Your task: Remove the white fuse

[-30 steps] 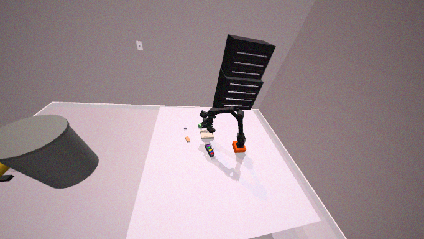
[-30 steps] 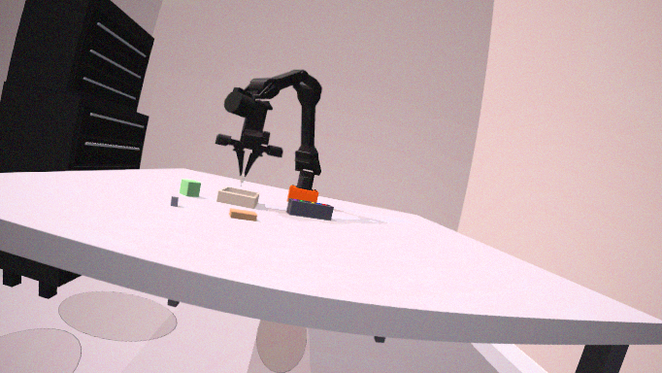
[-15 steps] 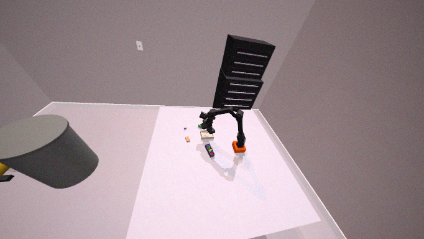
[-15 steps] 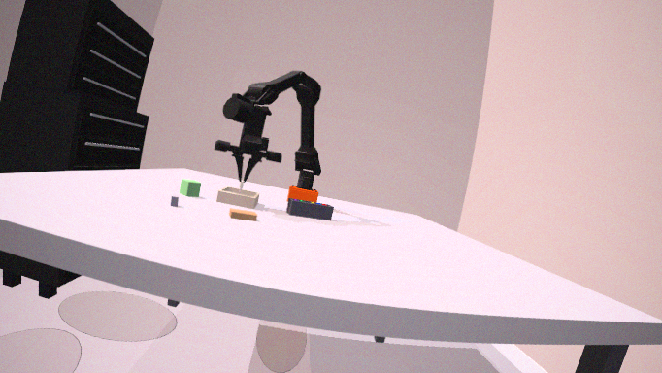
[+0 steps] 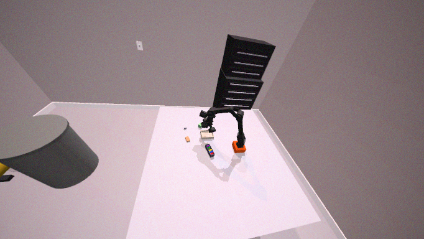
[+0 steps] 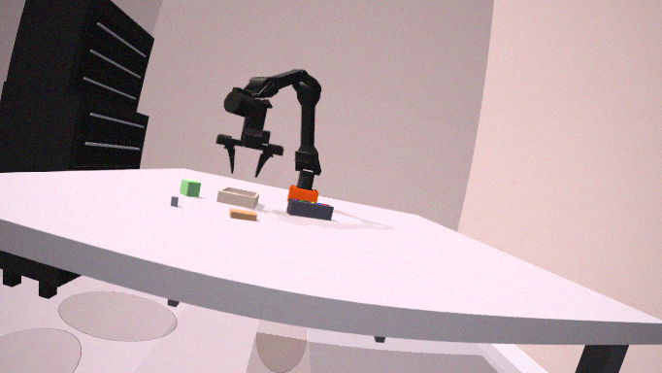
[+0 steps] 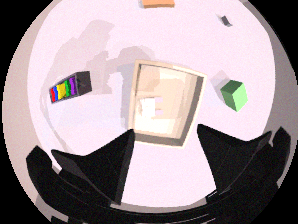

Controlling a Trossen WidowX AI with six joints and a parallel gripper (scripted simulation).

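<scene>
The white fuse (image 7: 147, 107) lies on the floor of the tray, towards its left side in the wrist view, with two pale prongs pointing right. The beige tray (image 5: 207, 137) (image 6: 237, 199) (image 7: 133, 100) stands on the table. My gripper (image 6: 244, 174) (image 7: 166, 130) is open, fingers wide apart, with nothing between them. It hangs above the tray and does not touch it. The dark fuse block (image 6: 311, 210) (image 7: 85, 84) stands apart from the tray, left of it in the wrist view, holding several coloured fuses (image 7: 62, 90).
A green cube (image 5: 199, 126) (image 6: 189, 188) (image 7: 238, 97) stands on the tray's other side from the block. A small grey block (image 5: 184, 128) (image 6: 174, 201) (image 7: 226, 21) and an orange-brown block (image 5: 187, 139) (image 6: 243, 215) (image 7: 158, 3) lie farther out. The arm's orange base (image 5: 239, 147) (image 6: 303, 194) is near the fuse block.
</scene>
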